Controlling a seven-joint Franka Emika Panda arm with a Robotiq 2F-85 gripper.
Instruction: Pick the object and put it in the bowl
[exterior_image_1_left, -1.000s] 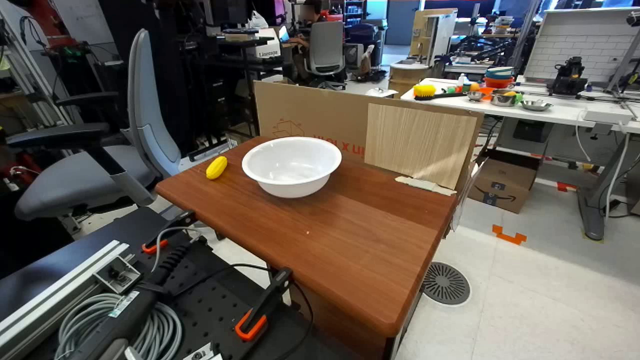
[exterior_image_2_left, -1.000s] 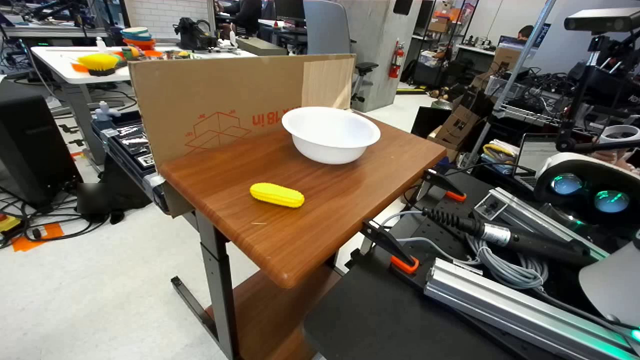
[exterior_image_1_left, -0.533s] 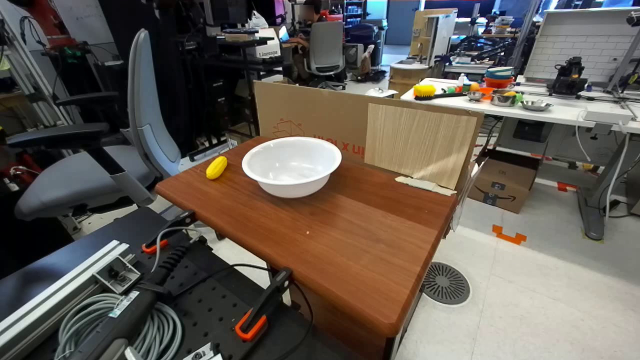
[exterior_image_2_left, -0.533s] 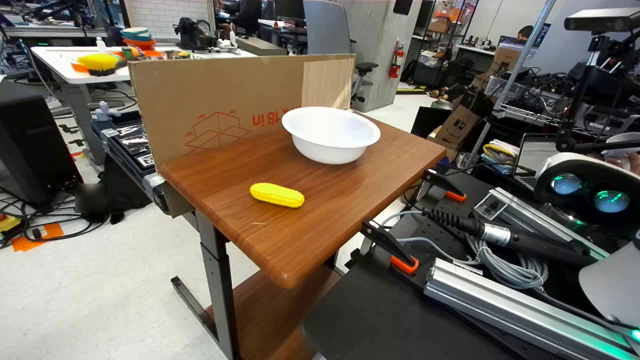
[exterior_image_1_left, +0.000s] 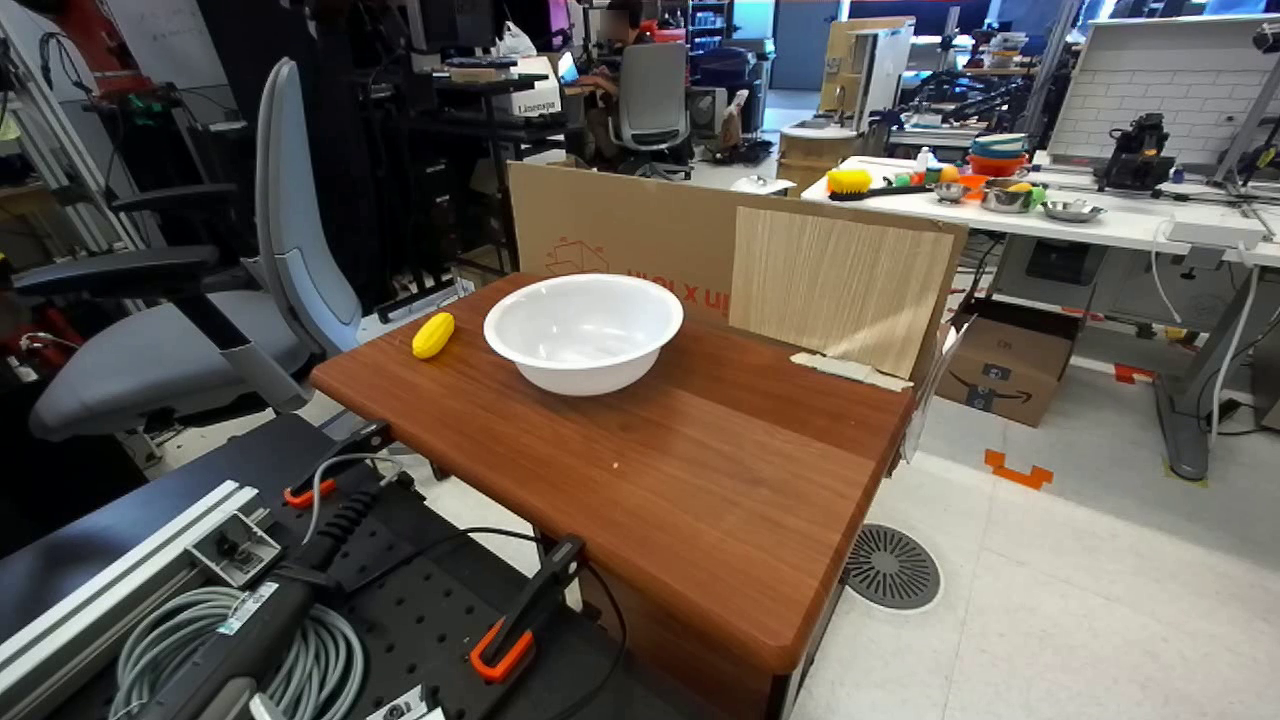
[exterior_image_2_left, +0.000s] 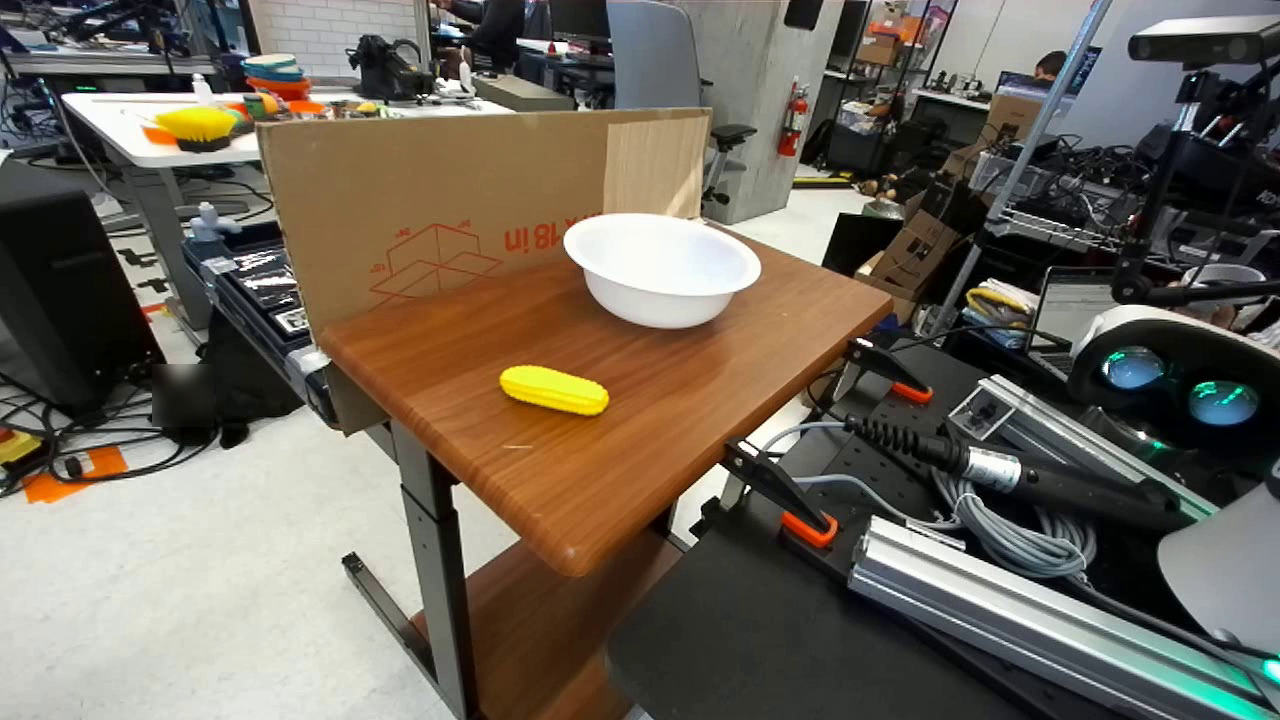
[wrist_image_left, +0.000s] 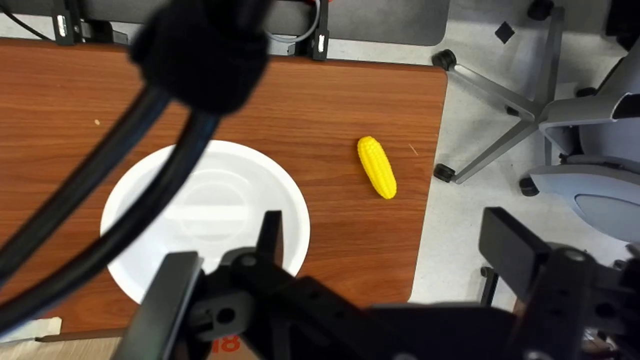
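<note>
nearest in my wrist view, blurred black cables (wrist_image_left: 172, 180) cross the upper left and mask part of the work area. next is the gripper (wrist_image_left: 375, 250), which i can observe in the wrist view only: fingers (wrist_image_left: 512, 252) wide apart, brown table (wrist_image_left: 330, 235) and floor (wrist_image_left: 450, 225) visible between them.

below, the yellow corn (wrist_image_left: 377, 167) lies on its side on the table, outside the white bowl (wrist_image_left: 225, 200), near it and not touching. the long axis runs broadside to the bowl: one end points toward the cardboard sheet (exterior_image_2_left: 450, 170), the opposite end toward the table edge with the two clamps (exterior_image_2_left: 778, 485). i cannot tell tip from base. in an exterior view the corn (exterior_image_2_left: 554, 390) reads almost level, right end slightly lower. the bowl stands upright; both exterior views show its outer wall, while the wrist view shows faint rings in its bottom.

farther out, the wrist view gives me the wheeled base of a gray chair (wrist_image_left: 535, 112). an exterior view adds a round floor grille (exterior_image_1_left: 893, 566). farthest, both exterior views show a yellow brush (exterior_image_1_left: 850, 181) on a white desk (exterior_image_1_left: 1130, 222); a fire extinguisher (exterior_image_2_left: 793, 122) shows in an exterior view.
</note>
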